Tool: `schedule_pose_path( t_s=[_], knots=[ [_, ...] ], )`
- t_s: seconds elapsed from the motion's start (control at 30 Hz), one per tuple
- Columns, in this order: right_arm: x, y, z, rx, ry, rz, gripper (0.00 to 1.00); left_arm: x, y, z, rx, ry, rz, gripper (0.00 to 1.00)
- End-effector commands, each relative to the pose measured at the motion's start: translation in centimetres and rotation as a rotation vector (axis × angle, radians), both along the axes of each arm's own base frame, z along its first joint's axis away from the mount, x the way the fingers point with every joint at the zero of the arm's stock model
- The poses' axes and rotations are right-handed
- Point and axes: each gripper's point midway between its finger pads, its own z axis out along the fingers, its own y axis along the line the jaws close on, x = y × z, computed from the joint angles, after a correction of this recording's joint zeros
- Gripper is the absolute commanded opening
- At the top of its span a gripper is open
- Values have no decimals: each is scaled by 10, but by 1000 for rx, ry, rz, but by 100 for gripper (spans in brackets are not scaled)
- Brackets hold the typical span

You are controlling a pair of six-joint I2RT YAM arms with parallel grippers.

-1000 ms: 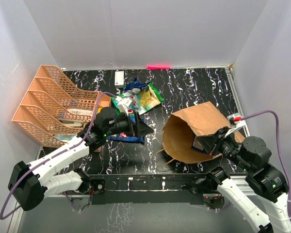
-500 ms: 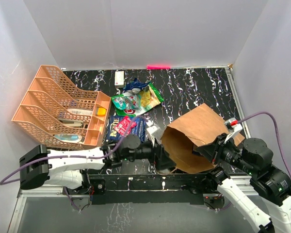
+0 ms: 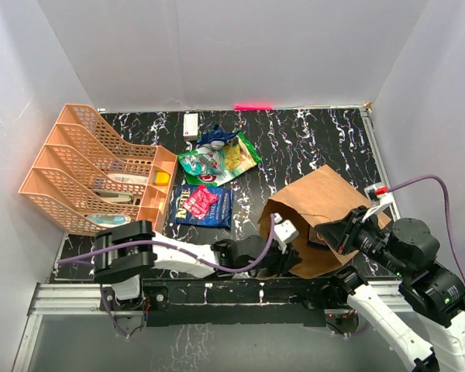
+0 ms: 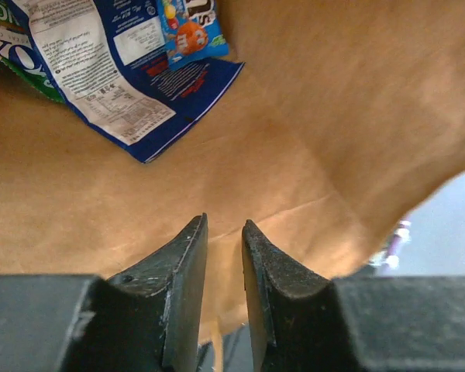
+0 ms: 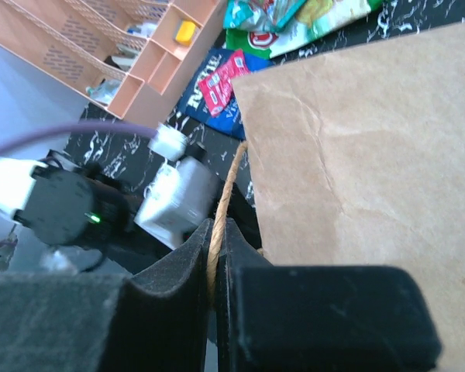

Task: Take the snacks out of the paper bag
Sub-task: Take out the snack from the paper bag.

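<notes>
Just inside the mouth of the paper bag (image 3: 325,194) stood the left gripper (image 4: 224,256), its fingers a narrow slit apart with nothing between them. A second before, it had hung over the dark blue packet (image 3: 204,205) on the table (image 3: 310,132). That packet now lay free beside the orange organiser (image 3: 85,170), near the green chip bag (image 3: 239,155) and the teal-white pouch (image 3: 200,164). The arm had since swept low along the near edge and entered the bag. The right gripper (image 5: 217,246) stayed pinched on the twisted handle (image 5: 231,182), apparently holding the mouth up. Deeper in, ahead of the left fingers, lay a blue-and-white packet (image 4: 132,85) with a smaller blue packet (image 4: 190,31) overlapping it. Judged from this, one delivery was complete and another fetch had begun; the fingers would likely need to widen before taking hold.
</notes>
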Motion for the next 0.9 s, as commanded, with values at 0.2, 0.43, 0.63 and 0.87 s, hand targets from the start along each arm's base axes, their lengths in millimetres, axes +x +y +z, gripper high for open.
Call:
schedule_pose_path(
  t_s=[0.2, 0.43, 0.63, 0.87],
  knots=[
    [18, 12, 44, 89, -147, 5, 8, 25, -37, -3, -47, -91, 38, 17],
    [17, 14, 51, 107, -177, 24, 8, 42, -51, -17, -43, -42, 60, 12],
    [19, 19, 50, 108, -171, 44, 8, 72, -73, -39, -30, -87, 108, 13],
    [20, 19, 55, 97, -176, 45, 8, 117, -74, -62, 5, -104, 209, 31]
  ],
)
